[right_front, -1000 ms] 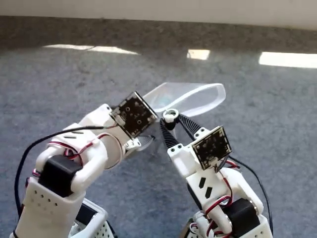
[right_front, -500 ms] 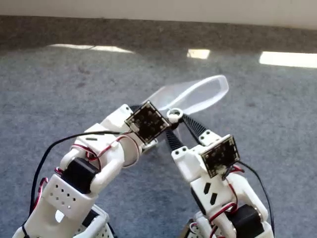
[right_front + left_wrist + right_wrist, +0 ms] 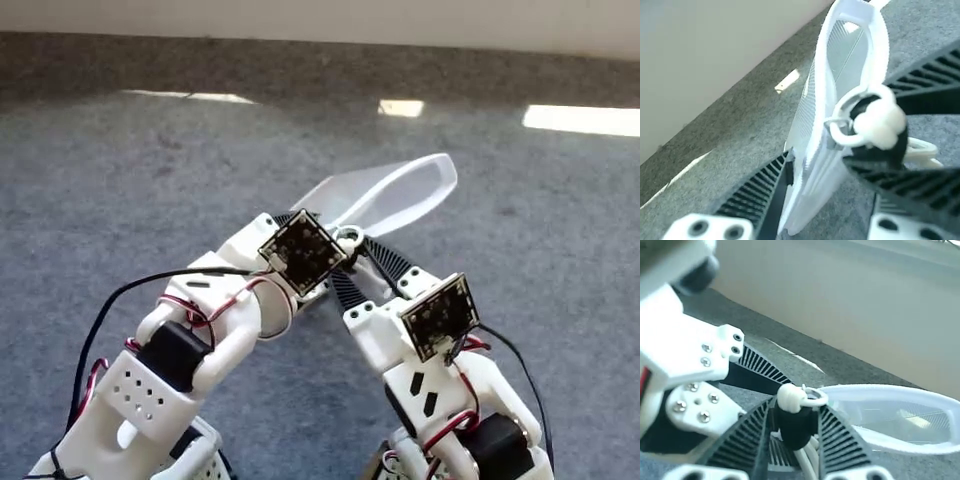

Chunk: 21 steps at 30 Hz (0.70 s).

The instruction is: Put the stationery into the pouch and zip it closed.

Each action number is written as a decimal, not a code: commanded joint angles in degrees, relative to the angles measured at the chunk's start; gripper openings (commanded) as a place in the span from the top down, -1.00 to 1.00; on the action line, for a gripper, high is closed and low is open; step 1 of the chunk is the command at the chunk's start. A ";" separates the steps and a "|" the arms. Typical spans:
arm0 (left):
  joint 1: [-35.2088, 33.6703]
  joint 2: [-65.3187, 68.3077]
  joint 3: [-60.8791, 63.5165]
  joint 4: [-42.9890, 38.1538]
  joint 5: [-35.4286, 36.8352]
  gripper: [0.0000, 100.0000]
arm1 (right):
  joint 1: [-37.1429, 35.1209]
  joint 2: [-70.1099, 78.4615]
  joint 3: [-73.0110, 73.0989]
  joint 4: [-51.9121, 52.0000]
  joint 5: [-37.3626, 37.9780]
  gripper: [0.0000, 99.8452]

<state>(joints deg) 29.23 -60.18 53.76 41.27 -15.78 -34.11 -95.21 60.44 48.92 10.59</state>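
The translucent white pouch is held up on edge above the grey carpet, its mouth partly open. My left gripper is open around the pouch's near end, one ribbed black finger on each side of it. Its wrist covers that end in the high view. My right gripper is shut on the zipper pull, a black toggle with a white knot and ring. It sits right beside the left gripper at the pouch's near end. Pale shapes show faintly through the pouch wall.
Grey carpet lies open all around the pouch, with bright light patches at the back. A pale wall runs behind. Both arms crowd together at the near centre, and the right arm's finger crosses close to my left gripper.
My left arm has swung right and forward onto the pouch's near end. The pouch has tipped up narrower on its edge. My right arm has drawn back slightly, still holding the pull.
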 commanded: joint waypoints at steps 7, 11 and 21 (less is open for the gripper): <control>1.54 -1.54 0.04 -3.25 0.53 0.77 | -1.63 -0.57 -3.12 0.22 -0.53 0.99; 1.45 -1.54 0.04 -3.16 0.44 0.88 | -1.63 -0.57 -3.12 0.13 -0.53 0.99; 1.19 -1.63 0.92 -2.11 0.62 0.99 | -0.66 -0.57 -2.77 -2.51 -2.46 0.99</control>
<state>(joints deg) 30.29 -60.18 55.25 39.69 -15.69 -34.20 -95.30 60.44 48.84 10.24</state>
